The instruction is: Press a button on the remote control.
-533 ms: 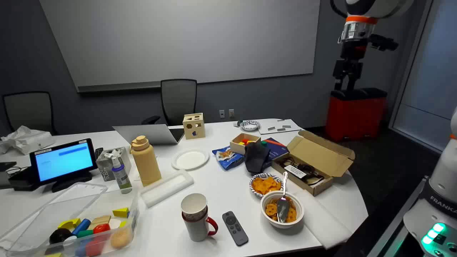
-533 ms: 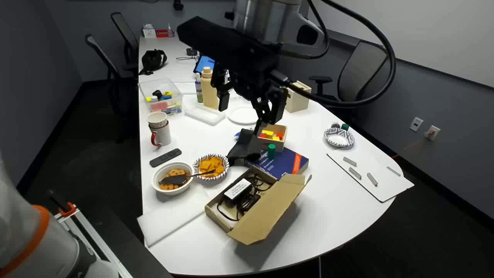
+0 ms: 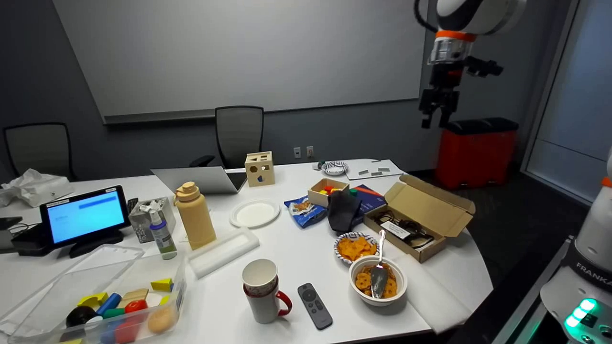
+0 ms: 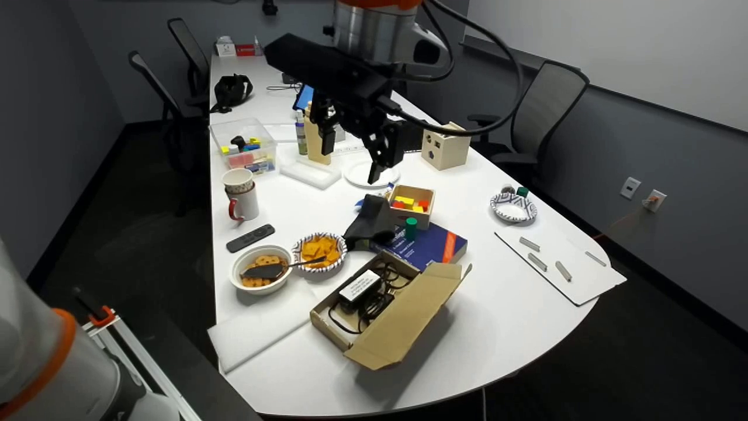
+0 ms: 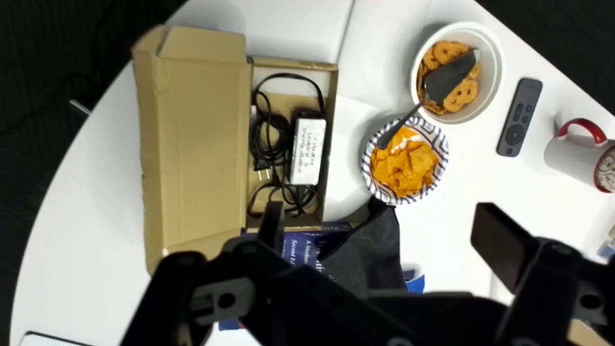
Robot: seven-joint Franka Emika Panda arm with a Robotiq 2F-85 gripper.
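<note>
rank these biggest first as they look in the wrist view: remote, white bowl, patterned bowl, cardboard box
1. Cardboard box
2. White bowl and patterned bowl: too close to rank
3. Remote

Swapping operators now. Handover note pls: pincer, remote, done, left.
Pincer: open, holding nothing, up above the table.
Remote: flat on the table, buttons up, between the mug and the plain white bowl.
Done: no press shows; the pincer is well apart from the remote.
Left: bring the pincer over the remote, lower, press a button. Shutting it first would probably make the press neater; mind the mug, it stands close by.
</note>
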